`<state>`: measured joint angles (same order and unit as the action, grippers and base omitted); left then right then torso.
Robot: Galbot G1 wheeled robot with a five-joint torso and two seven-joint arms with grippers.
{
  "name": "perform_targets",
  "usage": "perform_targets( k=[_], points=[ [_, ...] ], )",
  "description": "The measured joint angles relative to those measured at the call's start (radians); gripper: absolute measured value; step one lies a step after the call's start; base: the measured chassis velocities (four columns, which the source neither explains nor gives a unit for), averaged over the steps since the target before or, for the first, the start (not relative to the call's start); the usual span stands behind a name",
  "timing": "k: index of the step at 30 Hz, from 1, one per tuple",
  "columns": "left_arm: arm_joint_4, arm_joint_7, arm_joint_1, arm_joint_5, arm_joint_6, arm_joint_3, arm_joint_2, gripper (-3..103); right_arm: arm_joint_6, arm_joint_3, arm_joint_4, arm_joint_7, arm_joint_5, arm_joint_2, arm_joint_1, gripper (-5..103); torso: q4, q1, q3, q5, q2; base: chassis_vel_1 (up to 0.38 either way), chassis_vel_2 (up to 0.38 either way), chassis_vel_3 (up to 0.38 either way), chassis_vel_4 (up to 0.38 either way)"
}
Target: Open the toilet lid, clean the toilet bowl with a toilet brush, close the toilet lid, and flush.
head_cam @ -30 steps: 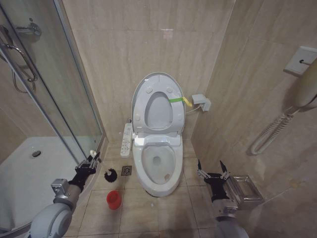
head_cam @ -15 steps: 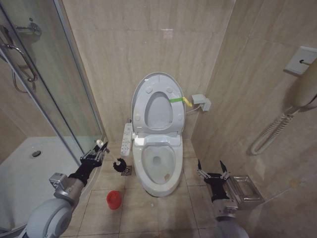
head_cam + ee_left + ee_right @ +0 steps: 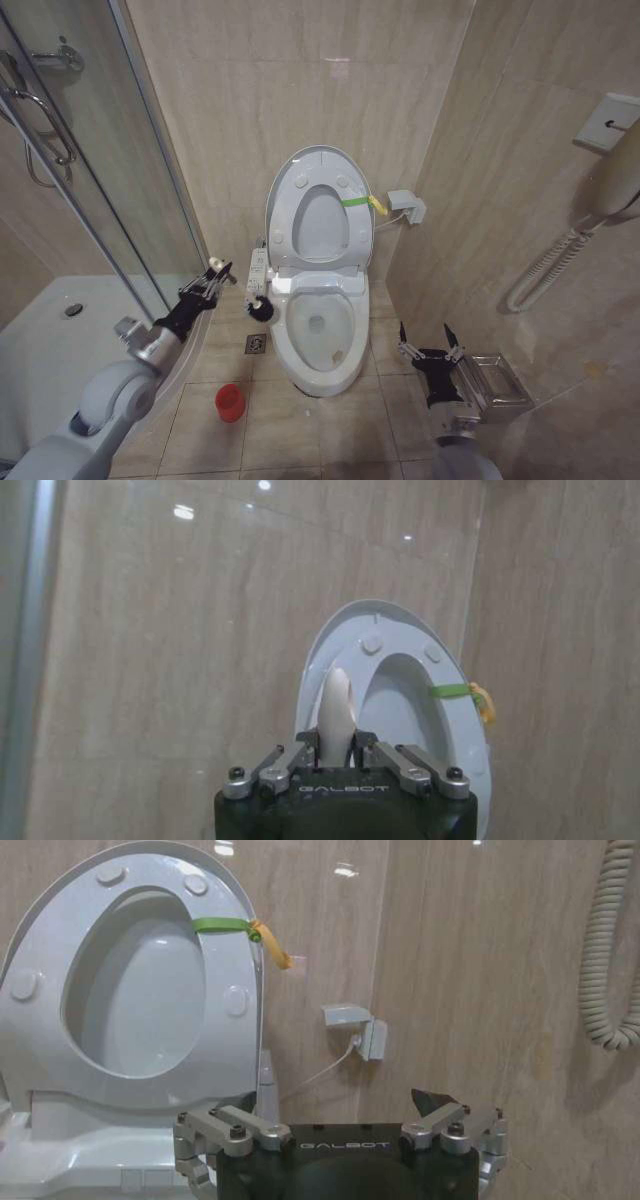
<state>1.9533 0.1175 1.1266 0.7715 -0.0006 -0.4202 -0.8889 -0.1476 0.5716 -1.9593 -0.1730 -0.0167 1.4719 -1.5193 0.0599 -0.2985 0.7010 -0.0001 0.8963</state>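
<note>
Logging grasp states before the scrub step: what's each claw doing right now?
Left claw: shut on the toilet brush, held up beside the toilet bowl.
Right claw: open, holding nothing, low by the right wall.

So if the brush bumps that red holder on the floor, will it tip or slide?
The red holder looks like a small, squat plastic cup, so it is probably light. Standing free on smooth floor tile, it would likely slide at a low nudge. Its brush is out, held in the left gripper, so nothing weighs it down; a knock near the rim might tip it.
</note>
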Motion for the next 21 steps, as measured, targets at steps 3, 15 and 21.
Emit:
perform_targets(
  k=[3,15,21],
  points=[
    [-0.031,-0.012,-0.062,0.011,0.001,0.053,-0.009,22,0.000,0.000,0.000,0.000,0.000,0.000,0.000,100,0.0000,0.000,0.000,0.0001,0.000,0.000,0.000,0.000,0.000],
    [-0.185,-0.025,-0.237,-0.040,-0.036,0.285,-0.105,22,0.000,0.000,0.000,0.000,0.000,0.000,0.000,100,-0.0002,0.000,0.000,0.0003,0.000,0.000,0.000,0.000,0.000],
    [-0.275,-0.017,-0.311,-0.053,-0.060,0.360,-0.169,22,0.000,0.000,0.000,0.000,0.000,0.000,0.000,100,0.0002,0.000,0.000,0.0003,0.000,0.000,0.000,0.000,0.000]
  ],
)
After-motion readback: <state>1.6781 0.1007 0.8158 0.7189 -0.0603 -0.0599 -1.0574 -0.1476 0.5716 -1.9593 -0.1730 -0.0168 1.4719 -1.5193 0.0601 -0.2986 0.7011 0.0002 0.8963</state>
